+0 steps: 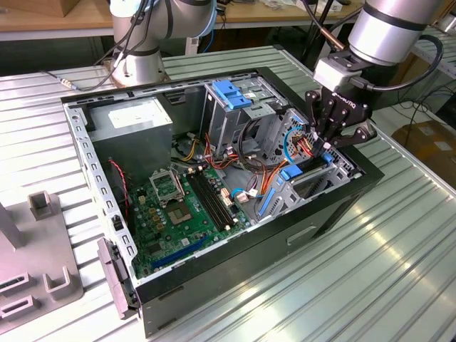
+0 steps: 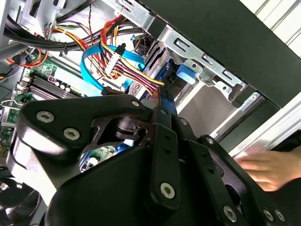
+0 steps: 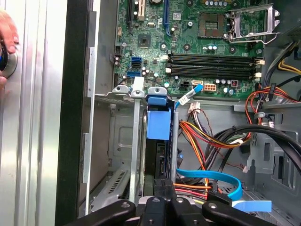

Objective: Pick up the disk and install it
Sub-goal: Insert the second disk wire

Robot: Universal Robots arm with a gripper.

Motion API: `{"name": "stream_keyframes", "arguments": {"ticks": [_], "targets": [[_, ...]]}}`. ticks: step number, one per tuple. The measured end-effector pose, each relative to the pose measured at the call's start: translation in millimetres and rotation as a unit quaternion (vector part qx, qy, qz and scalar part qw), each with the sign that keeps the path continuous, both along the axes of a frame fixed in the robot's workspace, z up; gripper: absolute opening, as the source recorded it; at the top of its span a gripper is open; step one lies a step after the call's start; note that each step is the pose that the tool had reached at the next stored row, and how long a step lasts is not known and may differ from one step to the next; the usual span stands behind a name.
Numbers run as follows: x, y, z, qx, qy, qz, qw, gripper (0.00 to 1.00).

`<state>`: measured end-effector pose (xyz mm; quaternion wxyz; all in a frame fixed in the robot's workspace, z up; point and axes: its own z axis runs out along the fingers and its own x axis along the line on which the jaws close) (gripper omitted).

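We see a ribbed metal bench (image 1: pixel 399 271) w/ bright glare, wooden worktop (image 1: pixel 43 18) behind, cardboard box (image 1: pixel 427 139) at exterior view's right.

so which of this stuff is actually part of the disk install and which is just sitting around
Part of the job:
- gripper, down at the drive bay
- disk, apparently edge-on in that bay

Just lying about:
- motherboard
- power supply box
- grey fixture on the table
- a person's hand beside the case
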<state>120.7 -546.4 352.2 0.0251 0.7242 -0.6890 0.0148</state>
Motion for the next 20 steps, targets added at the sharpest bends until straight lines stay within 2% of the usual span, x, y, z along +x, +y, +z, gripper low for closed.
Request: {"name": "stream_keyframes", "arguments": {"ticks": [7, 10, 15, 20], "targets": [[0.0, 0.0, 0.3, 0.0000, 0.0000, 0.000, 1.00000, 0.11], [0.0, 0.0, 3.1, 0.0000, 0.0000, 0.000, 1.00000, 0.11], [0.0, 0.0, 13.2, 0.0001, 0.0000, 0.000, 1.00000, 0.11], [0.2, 0.0, 27.5, 0.0000, 0.0000, 0.000, 1.00000, 0.11]]}}
